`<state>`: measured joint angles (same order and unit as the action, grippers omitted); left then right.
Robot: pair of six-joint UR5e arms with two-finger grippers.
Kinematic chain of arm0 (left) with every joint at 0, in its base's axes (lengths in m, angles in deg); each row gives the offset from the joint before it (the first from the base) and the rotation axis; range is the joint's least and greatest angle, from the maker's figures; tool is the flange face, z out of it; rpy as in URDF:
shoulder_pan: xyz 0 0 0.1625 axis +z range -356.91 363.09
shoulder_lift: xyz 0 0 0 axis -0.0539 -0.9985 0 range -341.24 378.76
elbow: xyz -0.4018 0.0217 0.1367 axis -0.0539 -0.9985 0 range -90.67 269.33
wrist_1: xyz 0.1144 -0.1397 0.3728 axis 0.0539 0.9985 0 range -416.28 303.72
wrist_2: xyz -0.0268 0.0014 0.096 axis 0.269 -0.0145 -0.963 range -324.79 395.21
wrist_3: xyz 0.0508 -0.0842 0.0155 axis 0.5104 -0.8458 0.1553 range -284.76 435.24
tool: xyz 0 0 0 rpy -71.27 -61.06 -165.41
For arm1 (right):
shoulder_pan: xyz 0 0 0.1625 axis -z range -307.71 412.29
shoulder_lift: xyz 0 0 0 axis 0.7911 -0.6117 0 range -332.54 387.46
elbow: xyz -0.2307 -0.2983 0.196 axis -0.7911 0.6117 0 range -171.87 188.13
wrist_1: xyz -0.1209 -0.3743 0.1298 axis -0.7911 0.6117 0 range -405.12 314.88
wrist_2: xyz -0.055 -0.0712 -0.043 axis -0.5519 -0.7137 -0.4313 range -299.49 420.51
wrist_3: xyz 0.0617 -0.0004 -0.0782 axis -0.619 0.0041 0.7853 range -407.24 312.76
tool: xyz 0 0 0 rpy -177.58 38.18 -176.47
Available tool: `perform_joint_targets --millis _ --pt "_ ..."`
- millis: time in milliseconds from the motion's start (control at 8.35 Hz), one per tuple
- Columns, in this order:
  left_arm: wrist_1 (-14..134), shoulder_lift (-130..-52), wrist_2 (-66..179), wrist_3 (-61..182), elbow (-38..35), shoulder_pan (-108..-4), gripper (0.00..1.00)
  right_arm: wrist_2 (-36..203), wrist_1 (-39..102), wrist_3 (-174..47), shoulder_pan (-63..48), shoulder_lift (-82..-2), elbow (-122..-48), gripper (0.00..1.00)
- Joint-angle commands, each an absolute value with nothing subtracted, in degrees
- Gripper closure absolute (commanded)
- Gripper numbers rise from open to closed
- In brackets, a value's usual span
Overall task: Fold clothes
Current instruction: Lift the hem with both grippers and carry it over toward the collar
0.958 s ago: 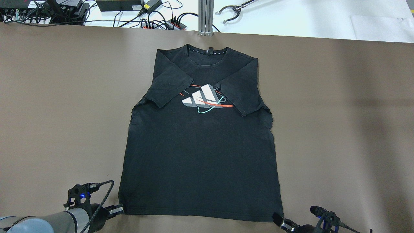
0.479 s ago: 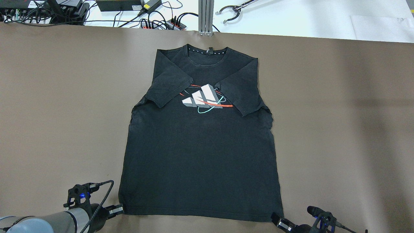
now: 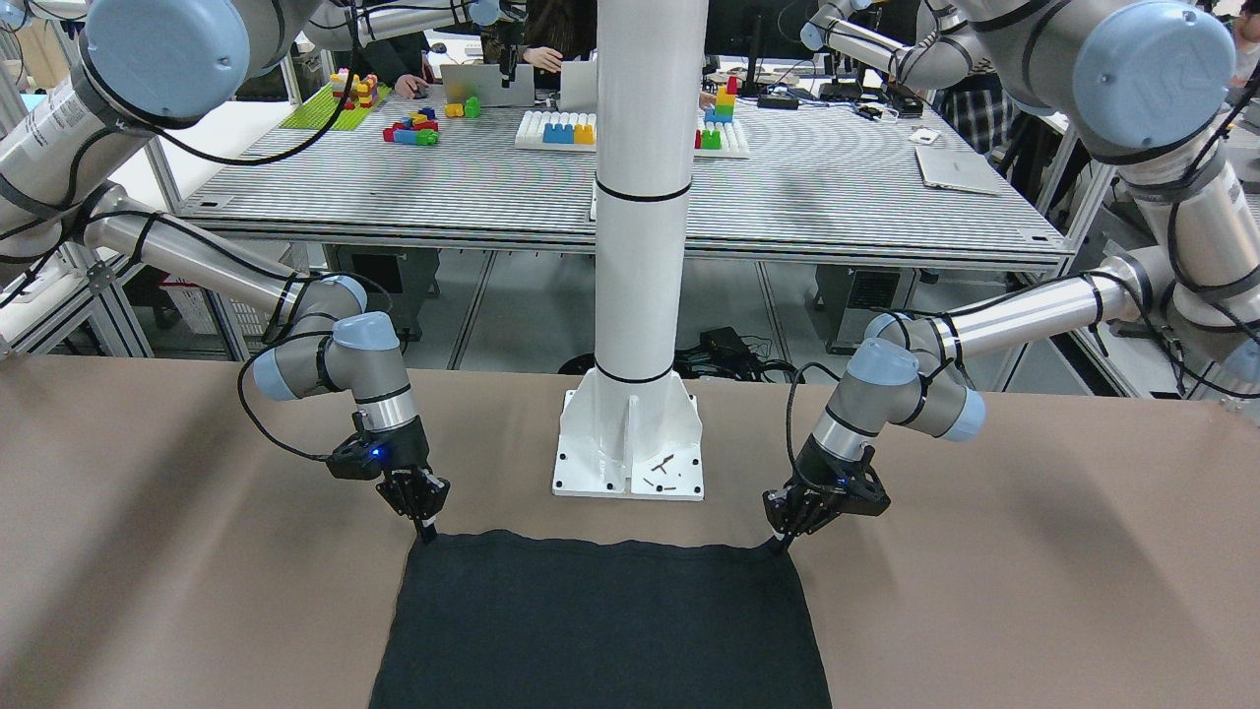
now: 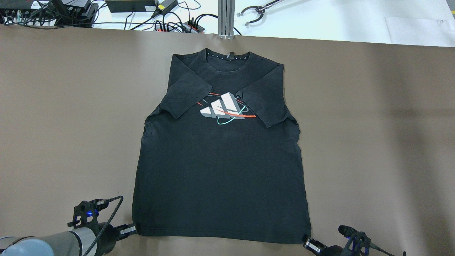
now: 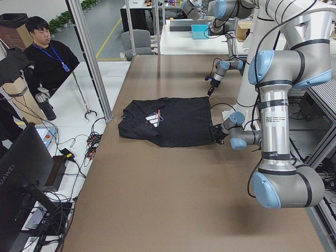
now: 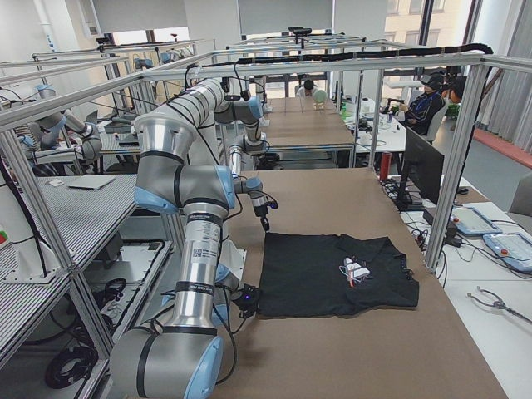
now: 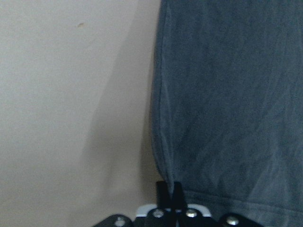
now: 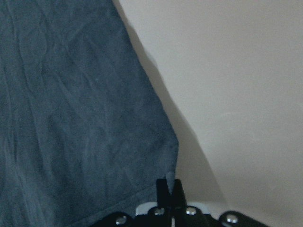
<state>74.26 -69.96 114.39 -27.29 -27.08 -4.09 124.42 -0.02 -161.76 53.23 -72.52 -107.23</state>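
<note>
Seen from above, at 7 o'clock on the brown worktop (image 4: 53, 124), the left gripper (image 4: 132, 228) lies low, its jaws pinched together on the hem corner of the black T-shirt (image 4: 220, 177). The shirt lies flat and face up in the middle of the worktop, with its collar (image 4: 229, 57) at 12 o'clock by the far edge and its hem at 6 o'clock, near the foot of the white pillar (image 3: 645, 246). We see both short sleeves (image 4: 185, 94) folded inward across the chest, their ends touching the edges of a white three-bar logo (image 4: 224, 108) ringed with red and teal lines. At 5 o'clock, the right gripper (image 4: 306, 242) meets the opposite hem corner, its jaws likewise closed tight on the fabric, which lies against the worktop there too.
</note>
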Motion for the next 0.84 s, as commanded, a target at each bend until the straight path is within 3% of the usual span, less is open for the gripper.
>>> perform_joint_targets --millis 0,359,719 --pt "73.71 -69.48 117.98 -26.81 -32.38 -7.34 1.0 125.02 0.32 -159.66 52.29 -73.52 -112.52 1.0" --pt "63.65 -72.1 135.07 -20.67 -38.53 -21.81 1.0 137.44 12.84 -151.23 43.02 -72.05 -126.66 1.0" --pt "52.28 -81.59 157.4 -13.03 -39.26 -36.34 1.0 160.64 22.36 -142.45 26.82 -64.66 -127.84 1.0"
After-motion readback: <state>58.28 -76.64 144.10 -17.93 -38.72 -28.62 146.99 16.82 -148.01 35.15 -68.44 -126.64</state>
